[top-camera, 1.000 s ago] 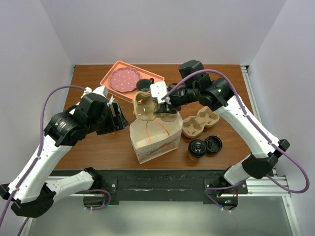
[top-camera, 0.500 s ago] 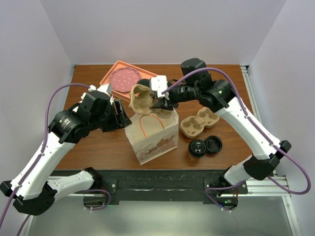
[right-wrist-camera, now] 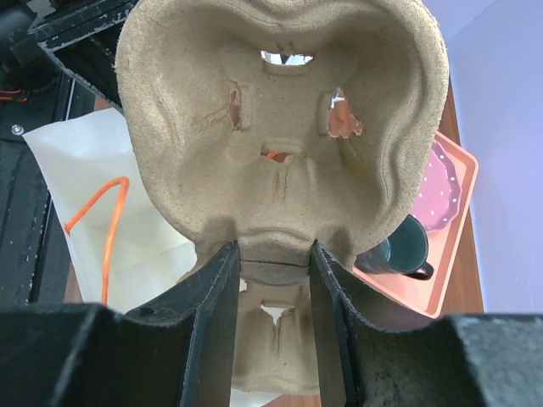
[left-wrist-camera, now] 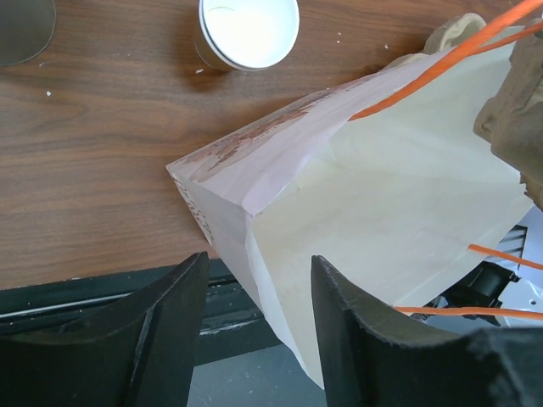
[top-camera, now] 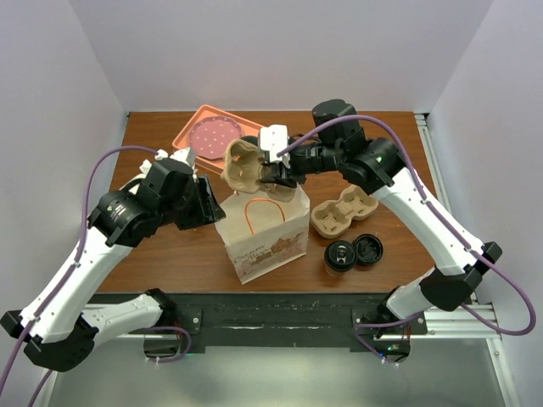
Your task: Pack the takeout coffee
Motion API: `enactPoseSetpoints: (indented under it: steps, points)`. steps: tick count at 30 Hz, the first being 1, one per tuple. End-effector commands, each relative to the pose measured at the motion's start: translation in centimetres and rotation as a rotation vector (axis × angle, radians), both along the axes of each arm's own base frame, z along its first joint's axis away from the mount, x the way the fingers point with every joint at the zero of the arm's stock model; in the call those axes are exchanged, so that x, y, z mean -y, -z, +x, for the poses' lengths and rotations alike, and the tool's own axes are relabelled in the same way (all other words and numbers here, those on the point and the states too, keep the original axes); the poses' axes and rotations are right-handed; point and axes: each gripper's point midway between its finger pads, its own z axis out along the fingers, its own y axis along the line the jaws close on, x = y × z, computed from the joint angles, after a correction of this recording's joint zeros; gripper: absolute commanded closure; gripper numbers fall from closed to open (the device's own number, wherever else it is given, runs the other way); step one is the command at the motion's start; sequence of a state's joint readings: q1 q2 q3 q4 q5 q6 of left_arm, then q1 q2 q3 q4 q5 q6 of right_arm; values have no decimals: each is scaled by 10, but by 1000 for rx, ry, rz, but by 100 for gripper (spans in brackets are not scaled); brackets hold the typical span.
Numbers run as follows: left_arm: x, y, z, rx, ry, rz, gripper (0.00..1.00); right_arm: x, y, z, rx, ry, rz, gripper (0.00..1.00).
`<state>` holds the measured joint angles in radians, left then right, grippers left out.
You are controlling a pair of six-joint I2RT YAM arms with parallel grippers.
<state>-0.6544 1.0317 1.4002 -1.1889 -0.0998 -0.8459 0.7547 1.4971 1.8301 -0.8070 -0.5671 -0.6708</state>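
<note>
Right gripper [top-camera: 280,174] with pulp carrier [top-camera: 243,164] over bag [top-camera: 263,233]

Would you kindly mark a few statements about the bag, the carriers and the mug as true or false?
1. The right gripper holds a carrier above the bag. True.
2. Another carrier sits inside the bag. False: the second carrier lies on the table, right of the bag.
3. The left gripper has its jaws either side of the bag's edge. True.
4. The mug stands on the table by the bag. False: the mug is on the tray.
</note>
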Motion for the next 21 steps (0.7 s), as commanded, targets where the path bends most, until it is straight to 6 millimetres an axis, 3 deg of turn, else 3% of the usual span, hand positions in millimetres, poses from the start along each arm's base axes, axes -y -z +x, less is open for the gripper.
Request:
enactPoseSetpoints:
  steps: [1, 8, 14, 21]
  points:
    - [2, -5, 7, 35, -10, -22, 50, 9, -19, -16, 56, -33, 33, 77]
    - [4, -9, 9, 51, -19, -43, 75, 17, 5, -42, -9, -134, -31, 77]
    - [9, -10, 13, 53, -8, -55, 100, 17, 9, -55, -20, -175, -30, 78]
    - [16, -10, 17, 58, 6, -65, 100, 17, 25, -64, -27, -201, -109, 78]
